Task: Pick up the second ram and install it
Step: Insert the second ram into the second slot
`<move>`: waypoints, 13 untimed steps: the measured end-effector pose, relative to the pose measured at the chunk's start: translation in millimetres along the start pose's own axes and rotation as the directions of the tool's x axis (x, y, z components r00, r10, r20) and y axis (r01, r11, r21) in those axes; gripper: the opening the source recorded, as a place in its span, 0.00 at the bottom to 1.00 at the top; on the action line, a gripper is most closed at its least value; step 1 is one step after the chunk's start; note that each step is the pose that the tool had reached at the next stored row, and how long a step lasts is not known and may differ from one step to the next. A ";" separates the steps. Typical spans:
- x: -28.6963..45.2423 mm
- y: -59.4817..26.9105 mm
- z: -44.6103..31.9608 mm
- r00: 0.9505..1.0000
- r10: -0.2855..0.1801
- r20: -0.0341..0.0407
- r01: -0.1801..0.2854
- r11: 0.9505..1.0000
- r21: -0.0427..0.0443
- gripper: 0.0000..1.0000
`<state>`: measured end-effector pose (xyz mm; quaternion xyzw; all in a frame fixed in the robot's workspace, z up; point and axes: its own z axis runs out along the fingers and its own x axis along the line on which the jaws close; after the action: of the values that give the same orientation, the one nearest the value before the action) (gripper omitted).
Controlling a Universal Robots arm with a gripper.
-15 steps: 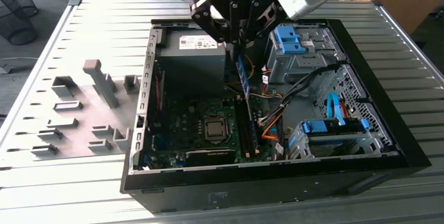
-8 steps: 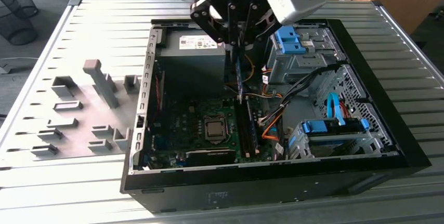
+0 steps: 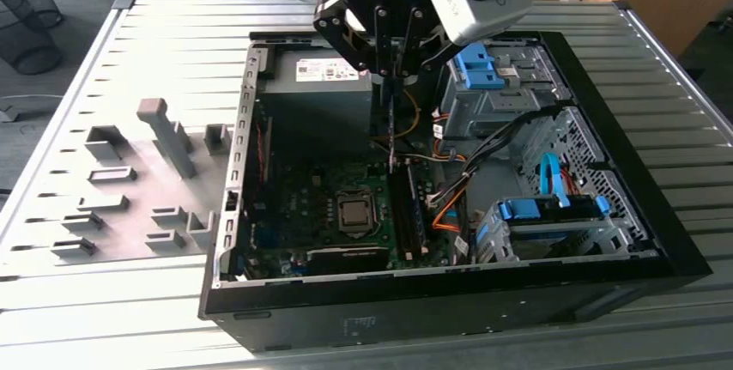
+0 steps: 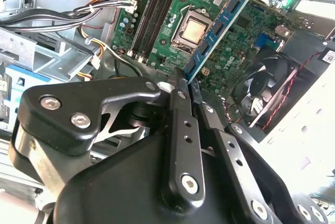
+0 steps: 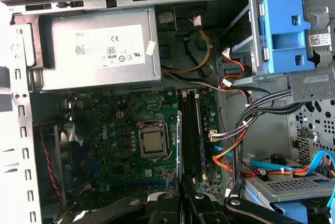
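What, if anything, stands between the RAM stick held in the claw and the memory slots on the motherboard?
Nothing visible does. The claw is shut on the second ram, which hangs over the motherboard beside the black memory slots; the orange cables lie off to the side.

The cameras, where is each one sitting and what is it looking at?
Exterior view: off the arm, above one side, looking down into the open black computer case on the slatted metal table; the arm's black gripper shows.
Second wrist view: on the arm behind the black fingers, looking along the thin blue-green ram stick they pinch.
First wrist view: on the arm, facing the green motherboard; the fingers show at the picture's edge.
All three share the ram and motherboard.
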<state>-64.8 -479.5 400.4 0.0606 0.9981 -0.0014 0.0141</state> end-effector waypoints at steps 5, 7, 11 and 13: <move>0.0 0.0 0.1 1.000 0.000 0.000 0.000 1.000 0.000 0.14; 0.0 0.0 0.4 1.000 0.001 0.000 -0.001 1.000 0.000 0.14; 0.0 0.0 1.9 1.000 0.014 0.000 -0.014 1.000 0.002 0.14; 0.1 0.0 2.7 1.000 0.026 0.000 -0.026 1.000 0.003 0.14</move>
<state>-64.7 -479.5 397.7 0.0735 0.9972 -0.0027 0.0141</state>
